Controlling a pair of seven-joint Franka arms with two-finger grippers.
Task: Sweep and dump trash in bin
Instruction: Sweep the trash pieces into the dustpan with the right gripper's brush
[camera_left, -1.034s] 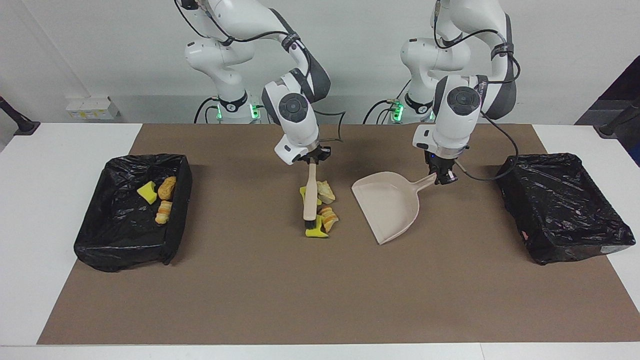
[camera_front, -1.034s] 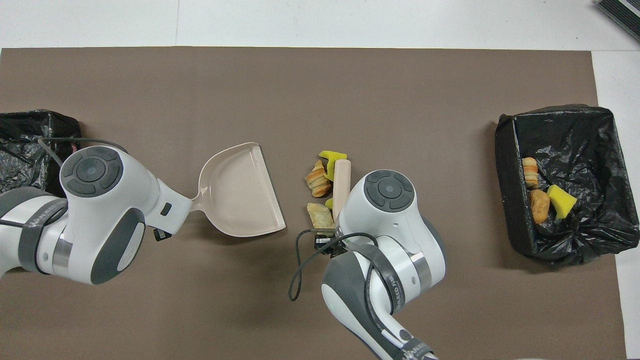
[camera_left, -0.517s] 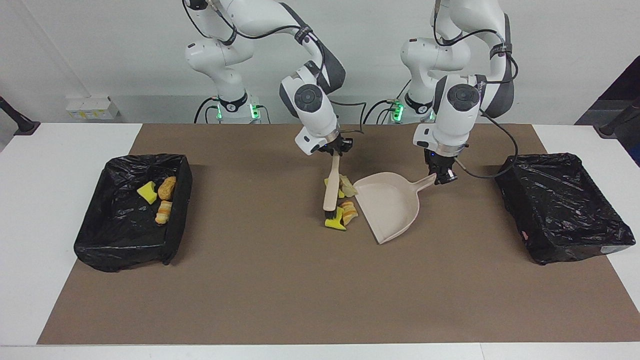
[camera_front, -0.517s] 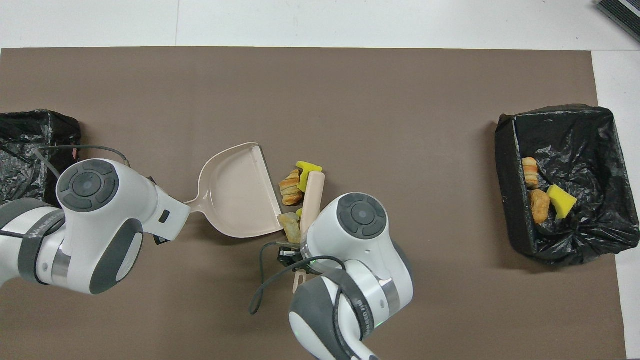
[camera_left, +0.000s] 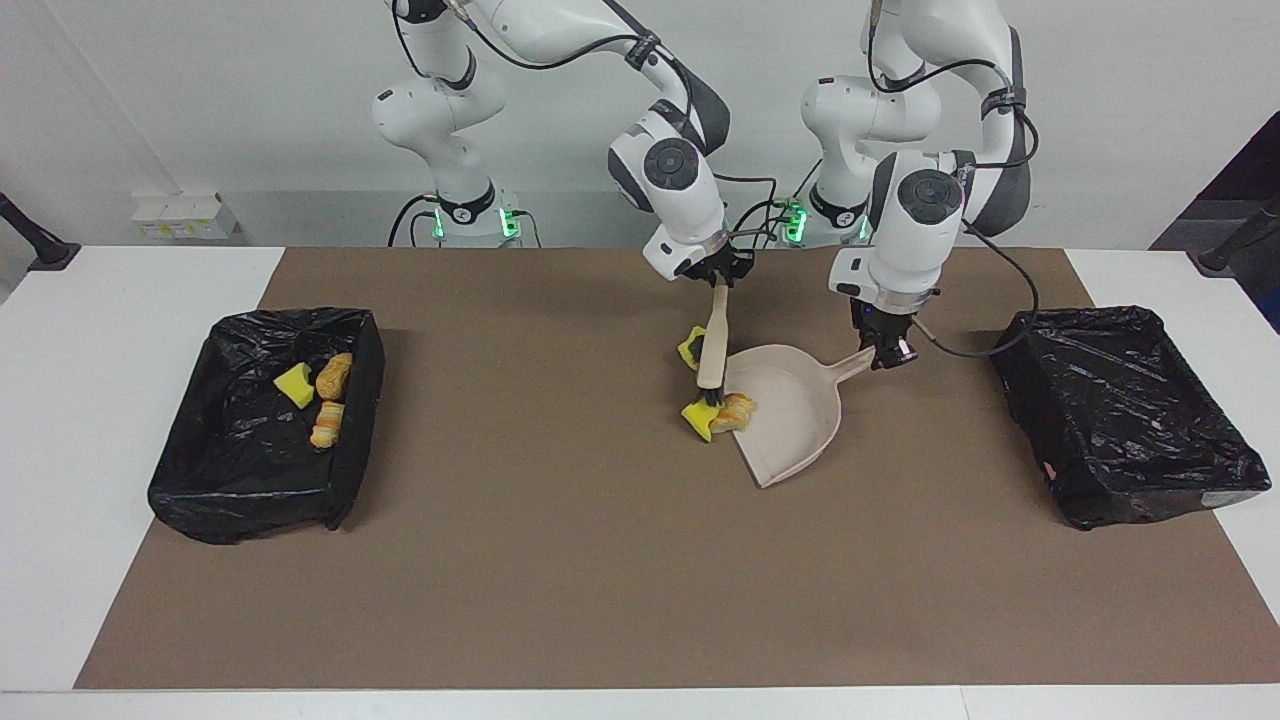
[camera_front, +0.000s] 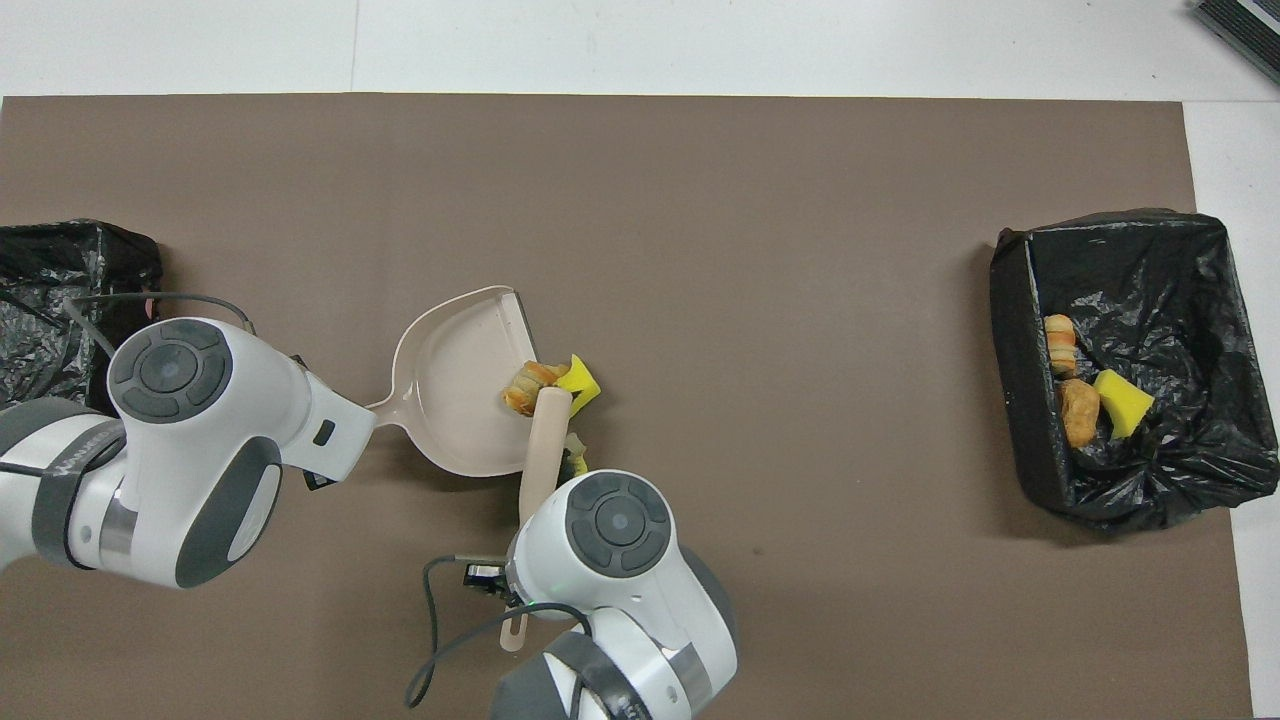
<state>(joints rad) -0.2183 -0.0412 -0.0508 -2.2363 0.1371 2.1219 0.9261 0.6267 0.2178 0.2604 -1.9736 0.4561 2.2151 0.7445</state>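
Observation:
My right gripper (camera_left: 722, 282) is shut on the beige brush (camera_left: 712, 345), whose black bristles touch the mat at the mouth of the beige dustpan (camera_left: 790, 415). My left gripper (camera_left: 888, 355) is shut on the dustpan's handle and holds the pan flat on the mat. A bread-like lump (camera_left: 738, 410) lies on the pan's lip, also seen in the overhead view (camera_front: 525, 380). One yellow sponge chunk (camera_left: 697, 419) touches the bristles beside the lip. Another yellow chunk (camera_left: 690, 350) lies beside the brush handle, nearer to the robots.
A black-lined bin (camera_left: 250, 500) at the right arm's end holds a yellow sponge chunk (camera_left: 293, 385) and two bread lumps (camera_left: 335, 375). A second black-lined bin (camera_left: 1130, 480) stands at the left arm's end. A brown mat (camera_left: 560, 580) covers the table.
My right gripper has swept the brush toward the left arm's end, pushing the scraps up to the dustpan's mouth. One bread lump has come onto the lip. The dustpan has stayed put.

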